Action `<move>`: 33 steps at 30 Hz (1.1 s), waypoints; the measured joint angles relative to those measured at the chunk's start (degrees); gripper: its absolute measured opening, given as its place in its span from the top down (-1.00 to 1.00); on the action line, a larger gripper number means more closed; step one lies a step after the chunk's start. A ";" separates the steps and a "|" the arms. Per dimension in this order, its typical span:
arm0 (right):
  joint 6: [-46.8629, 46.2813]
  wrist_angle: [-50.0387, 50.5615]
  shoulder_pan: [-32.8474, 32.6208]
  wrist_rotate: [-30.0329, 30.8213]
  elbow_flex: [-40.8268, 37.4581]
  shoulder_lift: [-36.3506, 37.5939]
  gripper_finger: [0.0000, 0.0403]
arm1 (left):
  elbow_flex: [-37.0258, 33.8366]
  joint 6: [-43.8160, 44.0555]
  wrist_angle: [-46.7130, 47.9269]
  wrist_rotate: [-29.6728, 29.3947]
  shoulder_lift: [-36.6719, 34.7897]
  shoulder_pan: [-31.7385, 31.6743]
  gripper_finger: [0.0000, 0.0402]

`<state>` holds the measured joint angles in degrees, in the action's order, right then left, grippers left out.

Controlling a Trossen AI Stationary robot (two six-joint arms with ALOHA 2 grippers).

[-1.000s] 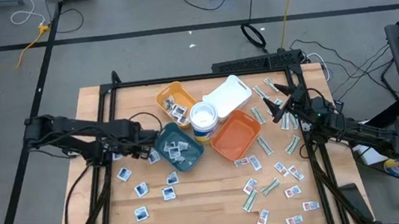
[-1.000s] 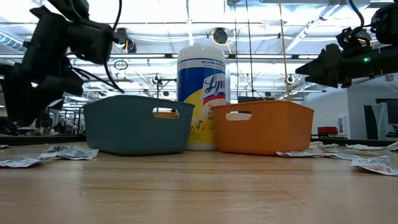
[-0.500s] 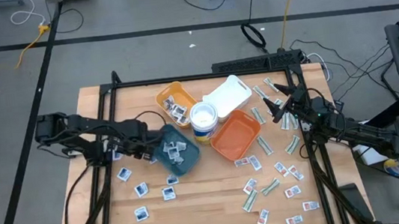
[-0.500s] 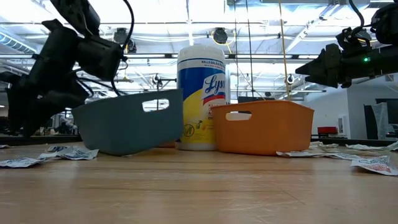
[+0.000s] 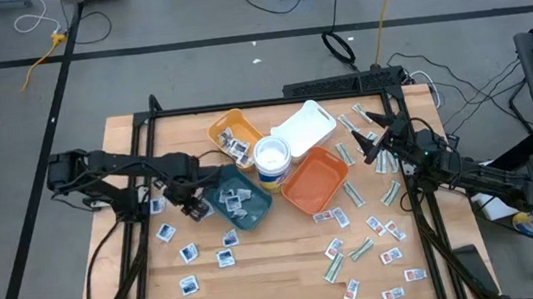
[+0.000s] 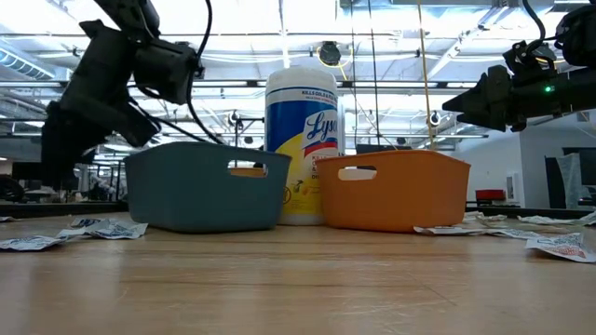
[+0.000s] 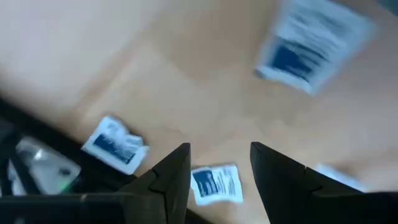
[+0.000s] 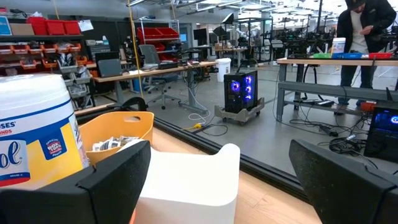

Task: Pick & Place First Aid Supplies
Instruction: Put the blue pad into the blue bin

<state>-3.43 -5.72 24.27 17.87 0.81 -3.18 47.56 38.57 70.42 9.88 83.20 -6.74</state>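
Sorting first aid packets on the wooden table (image 5: 260, 271), I judge the job well short of half done. Four trays crowd the middle around a tub of disinfectant wipes (image 5: 272, 159). The white tray (image 5: 306, 125) at the far side and the orange tray (image 5: 312, 181) to the right of the tub show no packets that I can make out from above. The teal tray (image 5: 239, 201) holds a few white squares with blue marks (image 5: 235, 200), and the yellow tray (image 5: 229, 130) at the far left of the cluster holds a small heap of packets too.

Most of the stock is loose on the wood. On the left, blue-marked squares (image 5: 189, 252) lie near and left of the teal tray. On the right, green-white strips (image 5: 360, 251) and red-marked packets (image 5: 392, 255) spread from the far edge to the near one, well apart from any tray.

My left gripper (image 5: 193, 207) hangs just beside the teal tray's left wall; its wrist camera shows the fingers (image 7: 168, 177) spread and empty above a blue-marked square (image 7: 215, 183). My right gripper (image 5: 375, 147) waits above the far right of the table, fingers (image 8: 112, 180) wide apart, carrying nothing.
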 joint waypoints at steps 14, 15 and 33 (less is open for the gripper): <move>-0.01 0.00 0.00 0.00 0.01 0.00 -0.87 | -4.20 -12.61 3.25 1.53 0.00 3.94 0.14; 0.01 0.00 0.00 0.00 0.01 0.00 -0.87 | -4.64 -11.13 3.20 -0.12 0.00 4.54 0.14; 0.01 0.00 0.00 0.00 -0.01 0.00 -0.87 | -9.20 8.48 -1.96 -11.92 0.04 7.19 0.14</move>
<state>-3.42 -5.72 24.27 17.87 0.80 -3.18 38.35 47.06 68.46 -2.04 83.24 0.45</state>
